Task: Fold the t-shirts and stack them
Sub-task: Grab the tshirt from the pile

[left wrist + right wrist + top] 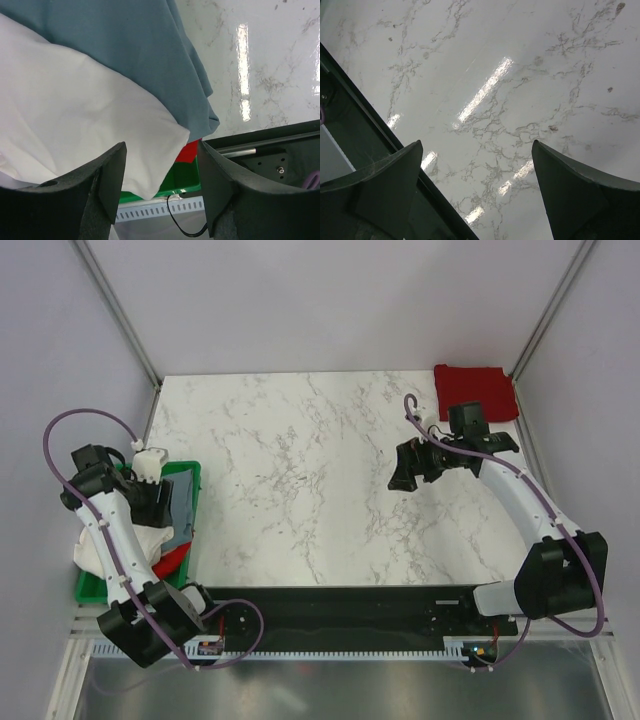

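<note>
A folded dark red t-shirt (474,390) lies at the far right corner of the marble table. A white t-shirt (128,543), a grey-blue one (183,502) and a bright red one (172,560) lie heaped in the green crate (192,472) at the left. In the left wrist view the white shirt (75,130) lies over the grey-blue shirt (135,50), with a bit of bright red (189,151) below. My left gripper (161,185) is open and empty above the crate. My right gripper (412,472) is open and empty above bare marble, also in the right wrist view (477,192).
The marble tabletop (310,470) lies between the crate and the right arm. A black base rail (340,615) runs along the near edge. Grey walls and metal frame posts (115,305) enclose the back and sides.
</note>
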You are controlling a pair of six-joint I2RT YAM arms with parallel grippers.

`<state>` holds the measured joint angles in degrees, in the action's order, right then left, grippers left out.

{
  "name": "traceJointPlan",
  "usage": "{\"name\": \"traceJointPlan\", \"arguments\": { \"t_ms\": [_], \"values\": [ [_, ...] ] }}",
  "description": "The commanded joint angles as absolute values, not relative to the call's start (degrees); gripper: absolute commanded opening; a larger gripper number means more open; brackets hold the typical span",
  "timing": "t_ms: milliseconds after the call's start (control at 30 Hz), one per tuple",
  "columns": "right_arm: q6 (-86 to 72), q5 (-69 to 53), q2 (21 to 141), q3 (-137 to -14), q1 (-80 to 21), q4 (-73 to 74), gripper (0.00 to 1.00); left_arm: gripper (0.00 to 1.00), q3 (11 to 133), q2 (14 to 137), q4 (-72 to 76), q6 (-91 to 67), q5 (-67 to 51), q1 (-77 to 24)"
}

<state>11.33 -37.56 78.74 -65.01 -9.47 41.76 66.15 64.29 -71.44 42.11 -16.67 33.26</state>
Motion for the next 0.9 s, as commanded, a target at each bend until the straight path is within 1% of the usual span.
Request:
{"name": "traceJointPlan", "arguments": {
  "t_ms": [0, 100, 333, 500, 600, 700, 733, 767, 800, 867],
  "values": [
    [14.2, -41.6, 78.7, -69.6, -9.6, 43.3, 0.98, 0.66, 65.0, 63.1, -71.5, 45.0, -15.0, 33.4],
    [15.0, -41.4, 79.5, -72.2, -9.5, 45.6, 0.98, 0.66, 64.4, 63.1, -71.1, 45.4, -12.5, 33.4],
    [16.6, -41.0, 80.7, -74.4, -9.5, 48.3, 0.98, 0.60, 59.6, 60.8, -70.5, 48.1, -10.6, 33.6],
    [16.6, -41.0, 81.2, -75.1, -9.5, 47.9, 0.98, 0.63, 59.1, 62.0, -70.0, 48.3, -10.9, 33.5],
    [16.9, -40.3, 80.5, -75.1, -9.6, 48.0, 0.98, 0.62, 59.4, 63.5, -69.5, 48.3, -11.1, 33.4],
    [17.1, -39.6, 79.4, -74.2, -9.5, 47.9, 0.98, 0.52, 59.9, 64.3, -68.9, 48.3, -11.2, 33.5],
    [17.1, -39.6, 79.0, -73.8, -9.6, 47.9, 0.98, 0.41, 60.3, 64.6, -68.7, 48.1, -11.4, 33.5],
    [17.1, -39.6, 78.3, -73.6, -9.6, 47.8, 0.98, 0.37, 60.5, 64.8, -68.7, 48.1, -11.6, 33.4],
    [17.1, -39.5, 77.9, -72.7, -9.5, 47.6, 0.98, 0.29, 60.6, 64.9, -68.7, 48.1, -11.7, 33.5],
    [16.7, -39.2, 76.6, -71.8, -9.5, 47.2, 0.98, 0.15, 61.3, 65.2, -68.6, 48.0, -12.0, 33.5]
  ]
}}
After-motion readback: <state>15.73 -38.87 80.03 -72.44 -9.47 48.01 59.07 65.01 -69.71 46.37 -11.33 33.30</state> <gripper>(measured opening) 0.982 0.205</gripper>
